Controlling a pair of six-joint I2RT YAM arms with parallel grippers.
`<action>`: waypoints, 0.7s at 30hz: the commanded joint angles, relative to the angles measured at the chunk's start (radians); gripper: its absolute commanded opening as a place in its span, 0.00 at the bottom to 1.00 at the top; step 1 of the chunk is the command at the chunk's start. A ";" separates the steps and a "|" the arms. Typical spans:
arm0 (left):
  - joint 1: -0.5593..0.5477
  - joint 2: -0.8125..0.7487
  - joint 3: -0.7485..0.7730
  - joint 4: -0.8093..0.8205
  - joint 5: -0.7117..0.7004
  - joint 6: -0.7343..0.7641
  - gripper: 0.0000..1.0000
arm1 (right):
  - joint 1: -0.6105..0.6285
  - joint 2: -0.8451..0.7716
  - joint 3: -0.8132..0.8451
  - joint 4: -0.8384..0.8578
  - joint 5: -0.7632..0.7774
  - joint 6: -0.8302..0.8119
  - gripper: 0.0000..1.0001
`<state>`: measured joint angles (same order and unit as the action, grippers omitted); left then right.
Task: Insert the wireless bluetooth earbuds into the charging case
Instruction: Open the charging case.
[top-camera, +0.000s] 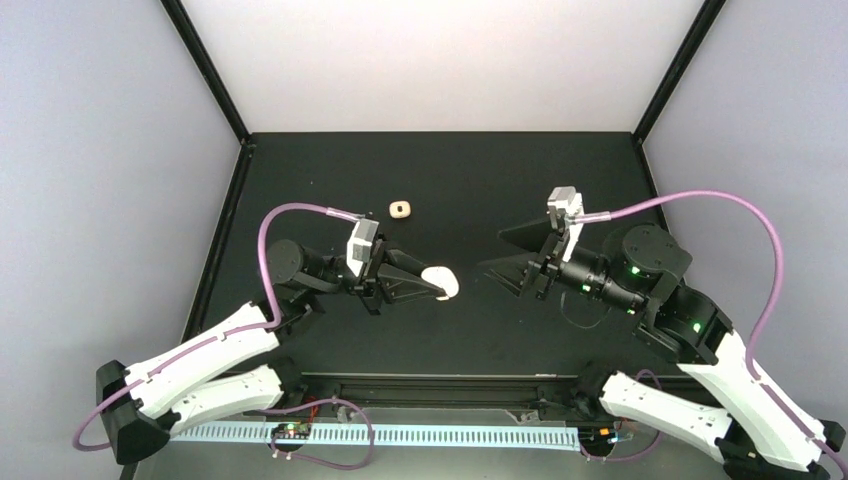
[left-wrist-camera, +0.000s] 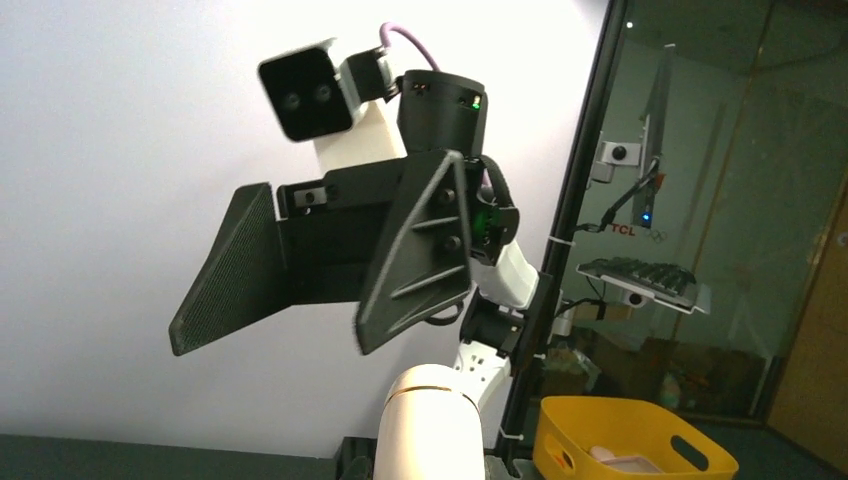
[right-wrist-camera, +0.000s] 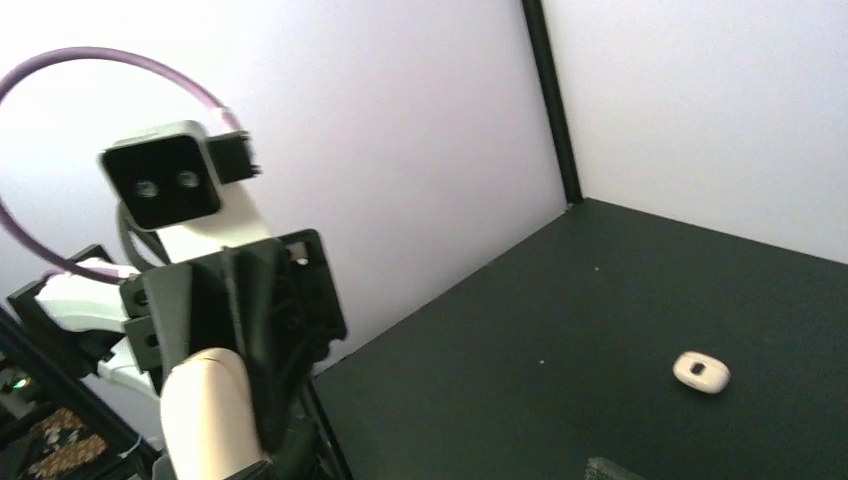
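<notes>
My left gripper (top-camera: 430, 283) is shut on a cream pill-shaped charging case (top-camera: 446, 285), held above the table with its lid seam closed. The case fills the bottom of the left wrist view (left-wrist-camera: 435, 420) and shows in the right wrist view (right-wrist-camera: 205, 405) too. My right gripper (top-camera: 490, 251) faces it from the right, open, with nothing between its wide black fingers (left-wrist-camera: 415, 250). A gap separates it from the case. No earbuds show as such. A small cream rounded piece with a dark centre (top-camera: 400, 208) (right-wrist-camera: 700, 373) lies on the mat; I cannot tell whether it is an earbud.
The black mat (top-camera: 450, 170) is fenced by black frame posts and pale walls on three sides. Outside the frame, a yellow bin (left-wrist-camera: 630, 440) stands beyond the right post. A rail and cable strip run along the near edge (top-camera: 430, 385).
</notes>
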<state>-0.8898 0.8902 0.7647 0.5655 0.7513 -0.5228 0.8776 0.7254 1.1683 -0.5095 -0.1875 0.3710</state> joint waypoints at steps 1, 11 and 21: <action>-0.001 0.028 0.053 -0.008 -0.045 0.013 0.02 | 0.000 0.048 0.036 0.047 -0.113 -0.041 0.81; -0.002 0.056 0.078 -0.050 -0.057 0.018 0.02 | 0.029 0.134 0.088 0.018 -0.127 -0.082 0.84; -0.003 0.067 0.080 -0.035 -0.077 0.020 0.02 | 0.029 0.155 0.102 -0.003 -0.182 -0.100 0.85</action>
<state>-0.8906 0.9512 0.7967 0.5060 0.6895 -0.5083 0.8982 0.8585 1.2472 -0.4793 -0.3332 0.2955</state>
